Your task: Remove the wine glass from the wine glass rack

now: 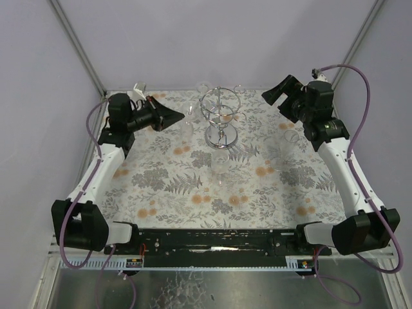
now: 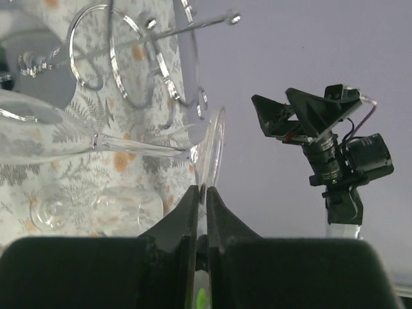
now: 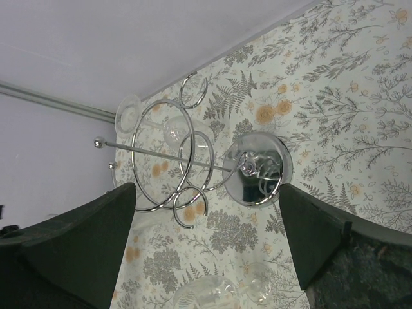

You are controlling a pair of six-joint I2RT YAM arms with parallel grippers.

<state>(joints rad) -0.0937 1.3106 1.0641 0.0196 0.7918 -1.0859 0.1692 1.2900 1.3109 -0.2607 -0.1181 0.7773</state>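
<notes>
I am pinching my left claw (image 2: 201, 190) shut on the round foot of a wine glass (image 2: 141, 145). The two dark fingers are pressing on either side of the thin clear disc, with no other gap between them. The glass is hanging upside down in the air. Its stem is running down from my fingers and its bowl is pointing off to the left of my left wrist view.

From above, this glass (image 1: 188, 123) is hanging just left of the rack (image 1: 219, 119). I cannot tell whether the glass is touching the rack's wire rings. The rack is a shiny chrome stand, and it is standing upright towards the far middle of the table (image 1: 270, 187), which is wearing a cloth printed with grey ferns and orange flowers. Its mirrored round base is resting on the cloth and its looped rings are spreading out at the top.

I am holding my right claw (image 3: 207, 188) wide open with nothing in it. It is hovering high at the far right, well apart from the rack, and it is looking down on the rings and the base (image 3: 257, 170) between its two fingers.

A second glass (image 1: 220, 161) is standing upright on the cloth just in front of the rack. A third glass (image 1: 293, 137) is sitting on the table to the right, near my right arm.
</notes>
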